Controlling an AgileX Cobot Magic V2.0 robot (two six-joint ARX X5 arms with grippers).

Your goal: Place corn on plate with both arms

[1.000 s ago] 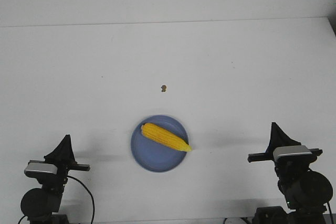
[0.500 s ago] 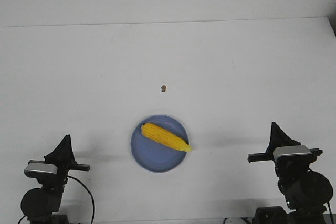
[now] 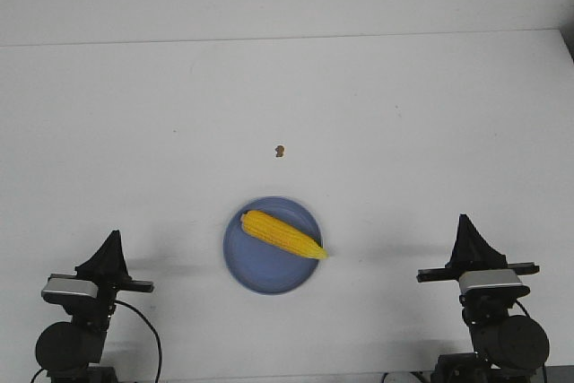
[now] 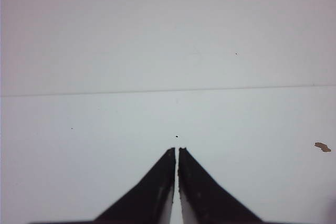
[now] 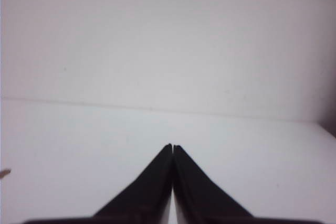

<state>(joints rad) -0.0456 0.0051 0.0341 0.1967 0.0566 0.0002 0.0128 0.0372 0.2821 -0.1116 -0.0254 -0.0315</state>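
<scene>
The yellow corn (image 3: 282,234) lies slantwise on the round blue plate (image 3: 256,271) at the front middle of the white table, its pointed end reaching the plate's right rim. My left gripper (image 3: 113,237) is shut and empty at the front left, well apart from the plate. In the left wrist view its tips (image 4: 177,150) are together over bare table. My right gripper (image 3: 464,220) is shut and empty at the front right. In the right wrist view its tips (image 5: 172,147) touch. Neither wrist view shows the corn; a bit of the plate's edge shows at the lower right of the left one.
A small brown crumb (image 3: 280,151) lies on the table beyond the plate; it also shows in the left wrist view (image 4: 322,147). The table's far edge meets a white wall.
The right arm has turned slightly. The corn, plate and left arm have not moved.
</scene>
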